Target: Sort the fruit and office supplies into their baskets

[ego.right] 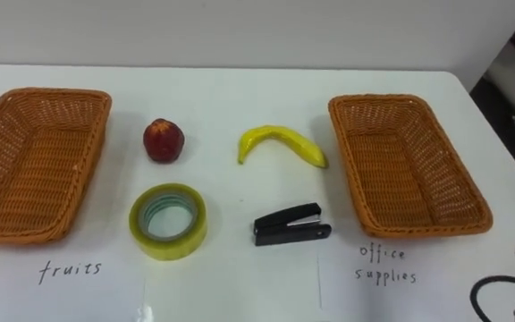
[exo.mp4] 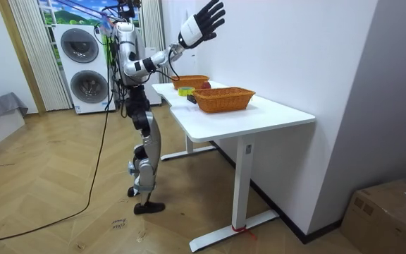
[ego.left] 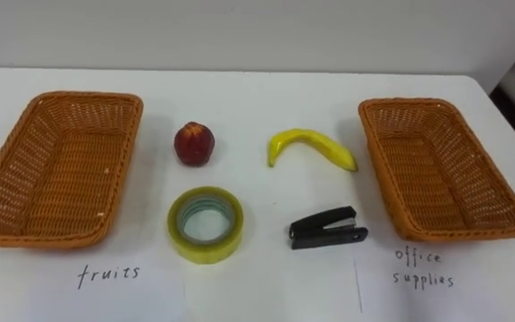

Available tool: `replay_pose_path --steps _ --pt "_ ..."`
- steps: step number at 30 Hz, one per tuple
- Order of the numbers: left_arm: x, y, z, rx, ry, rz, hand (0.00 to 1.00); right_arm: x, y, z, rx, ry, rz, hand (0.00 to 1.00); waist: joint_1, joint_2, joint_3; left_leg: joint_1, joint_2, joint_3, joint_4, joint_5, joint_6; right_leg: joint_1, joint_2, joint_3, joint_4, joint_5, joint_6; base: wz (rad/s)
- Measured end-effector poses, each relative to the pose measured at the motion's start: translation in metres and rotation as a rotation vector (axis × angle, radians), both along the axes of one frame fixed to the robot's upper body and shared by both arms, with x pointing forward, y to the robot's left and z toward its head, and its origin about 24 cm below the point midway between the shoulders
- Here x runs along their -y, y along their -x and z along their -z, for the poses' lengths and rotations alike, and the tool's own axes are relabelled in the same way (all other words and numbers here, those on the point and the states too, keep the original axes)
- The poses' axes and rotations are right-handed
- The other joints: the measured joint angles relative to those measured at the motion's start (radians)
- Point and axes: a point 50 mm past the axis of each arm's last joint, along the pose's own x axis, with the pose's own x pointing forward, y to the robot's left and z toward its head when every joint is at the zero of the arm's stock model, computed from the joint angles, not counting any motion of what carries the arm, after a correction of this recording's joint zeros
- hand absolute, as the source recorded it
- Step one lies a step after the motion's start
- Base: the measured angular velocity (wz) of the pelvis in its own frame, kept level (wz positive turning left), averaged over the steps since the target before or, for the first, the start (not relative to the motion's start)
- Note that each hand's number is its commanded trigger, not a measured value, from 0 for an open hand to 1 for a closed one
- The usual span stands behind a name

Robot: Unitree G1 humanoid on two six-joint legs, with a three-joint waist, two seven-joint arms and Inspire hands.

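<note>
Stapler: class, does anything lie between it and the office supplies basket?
Nothing visible does. Bare table separates the stapler from the office supplies basket on its right; the banana lies farther back, off that path.

A white height-adjustable desk with a plain white tabletop (exo.mp4: 266, 114) stands against a white wall (exo.mp4: 294, 49) on a herringbone wood floor (exo.mp4: 62, 212). Behind it are two stacked washing machines (exo.mp4: 83, 67) and pale curtains (exo.mp4: 25, 53). A cardboard box (exo.mp4: 390, 212) sits in the near corner.
</note>
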Motion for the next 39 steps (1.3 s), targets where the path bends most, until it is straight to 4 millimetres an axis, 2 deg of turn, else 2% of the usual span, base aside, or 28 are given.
replay_pose_path --steps 5,12,14,21,26,30,35,39 --pt "0.002 -0.002 0.001 -0.009 0.01 0.015 0.0 -0.009 -0.007 -0.007 -0.006 0.077 -0.04 0.0 0.008 -0.013 0.0045 -0.007 -0.001 -0.008 -0.001 0.0 0.0 0.001 -0.002 -0.01 0.001 0.0 0.0 0.05" --pt "0.001 -0.009 0.002 -0.004 0.014 0.02 0.0 -0.027 -0.01 -0.024 -0.016 0.278 -0.086 0.0 0.019 -0.01 0.0036 -0.016 0.001 -0.024 0.0 0.0 0.0 0.006 -0.001 -0.022 0.0 0.006 -0.001 0.05" --pt "0.001 -0.014 0.003 0.007 0.023 0.027 0.0 -0.036 -0.013 -0.023 -0.035 0.307 -0.14 0.0 0.019 -0.01 0.0032 -0.015 0.002 -0.026 0.0 0.0 0.0 0.01 -0.001 -0.026 -0.002 0.006 -0.001 0.04" --pt "-0.004 -0.021 0.001 0.022 0.037 0.043 0.0 -0.041 -0.017 -0.022 -0.083 0.342 -0.223 0.0 0.02 -0.016 -0.0012 -0.016 0.003 -0.031 0.0 0.0 0.0 0.011 -0.003 -0.035 0.0 0.007 -0.002 0.02" --pt "-0.004 -0.025 0.001 0.018 0.051 0.098 0.0 -0.05 -0.022 -0.02 -0.151 0.444 -0.275 0.0 0.027 -0.016 -0.0065 -0.015 0.003 -0.031 0.001 0.0 0.0 0.011 -0.002 -0.036 0.002 0.008 -0.003 0.0" --pt "-0.003 -0.031 0.002 0.023 0.061 0.128 0.0 -0.053 -0.024 -0.021 -0.191 0.496 -0.311 0.0 0.044 -0.018 -0.0063 -0.015 0.003 -0.03 0.002 0.0 0.0 0.013 -0.002 -0.036 0.002 0.01 -0.003 0.0" --pt "-0.003 -0.03 0.001 0.018 0.057 0.138 0.0 -0.064 -0.028 -0.018 -0.253 0.581 -0.373 0.0 0.046 -0.03 -0.0008 -0.016 0.003 -0.029 0.004 0.0 0.0 0.015 -0.002 -0.037 0.001 0.012 -0.003 0.0" --pt "-0.004 -0.03 0.001 0.016 0.058 0.138 0.0 -0.066 -0.03 -0.016 -0.286 0.599 -0.409 0.0 0.051 -0.029 0.0001 -0.016 0.003 -0.03 0.004 0.0 0.0 0.016 -0.003 -0.039 0.001 0.015 -0.001 0.0"
